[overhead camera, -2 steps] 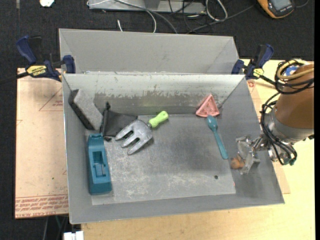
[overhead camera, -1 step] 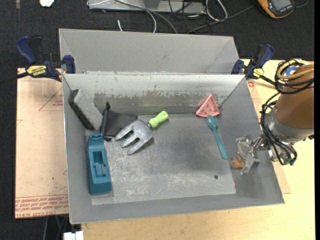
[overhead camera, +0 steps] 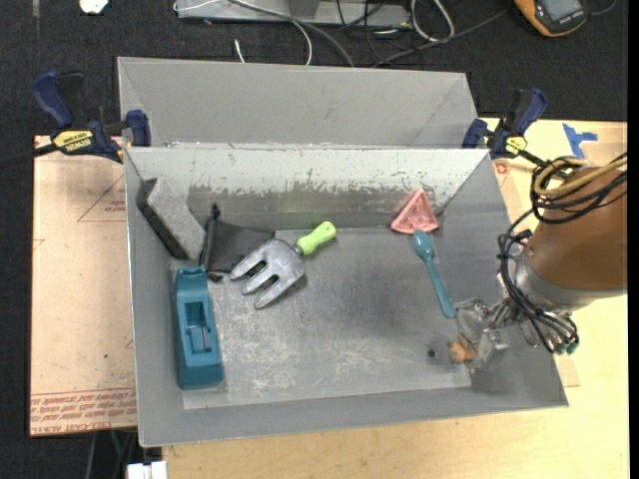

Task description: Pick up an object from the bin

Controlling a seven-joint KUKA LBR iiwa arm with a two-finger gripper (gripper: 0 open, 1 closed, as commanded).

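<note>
My gripper (overhead camera: 478, 333) is low in the bin's front right corner, under the arm's cables. Just left of it on the floor lies a small brown-orange thing (overhead camera: 458, 351), too small to identify and either touching the gripper or very close to it. A pink triangular thing and a teal spoon lie up-left of the gripper. The spoon's handle end stops a short way from the gripper.
A grey hand fork with a green handle (overhead camera: 278, 263) lies left of centre. A blue tape dispenser (overhead camera: 196, 327) rests along the left wall. Black pieces (overhead camera: 168, 226) sit in the back left corner.
</note>
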